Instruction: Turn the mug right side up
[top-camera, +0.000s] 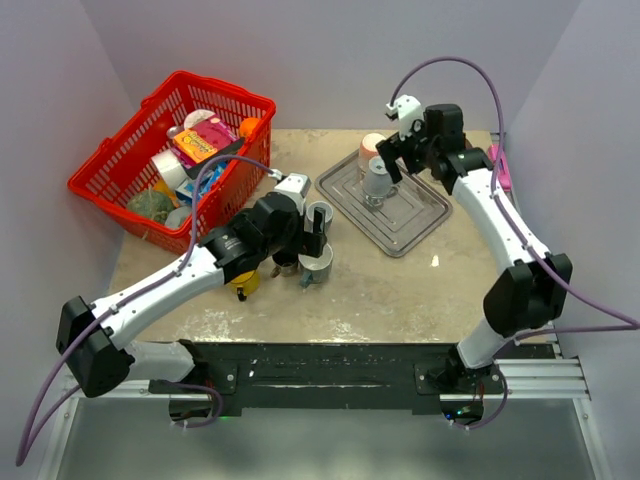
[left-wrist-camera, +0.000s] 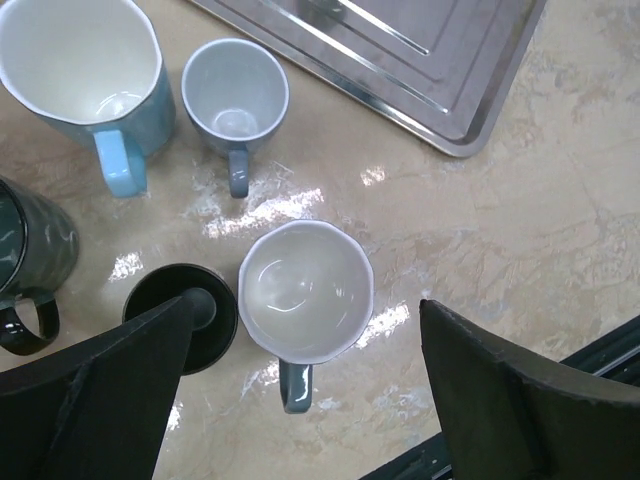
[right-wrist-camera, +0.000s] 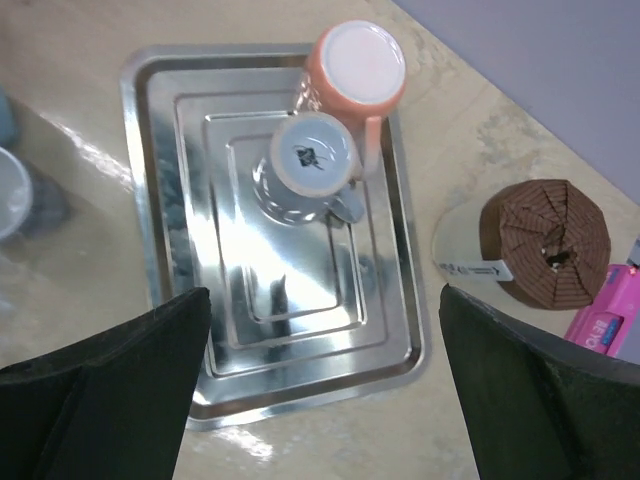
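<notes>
A grey-blue mug (left-wrist-camera: 305, 290) with a white inside stands upright on the table, mouth up and handle toward the near edge. My left gripper (left-wrist-camera: 305, 320) hangs open right above it, one finger on each side, touching nothing. In the top view that mug (top-camera: 318, 265) sits below the left gripper (top-camera: 318, 232). On the steel tray (right-wrist-camera: 300, 380) a grey mug (right-wrist-camera: 310, 165) and an orange mug (right-wrist-camera: 355, 65) rest upside down, bottoms up. My right gripper (right-wrist-camera: 325, 300) is open and empty above the tray, seen at the tray's far end in the top view (top-camera: 392, 152).
Around the upright mug stand a large light-blue mug (left-wrist-camera: 80, 70), a small grey mug (left-wrist-camera: 235, 95), a dark green mug (left-wrist-camera: 30, 250) and a black round piece (left-wrist-camera: 180, 315). A red basket (top-camera: 122, 132) of goods fills the far left. A brown roll (right-wrist-camera: 545, 240) and a pink pack (right-wrist-camera: 605, 320) lie right of the tray.
</notes>
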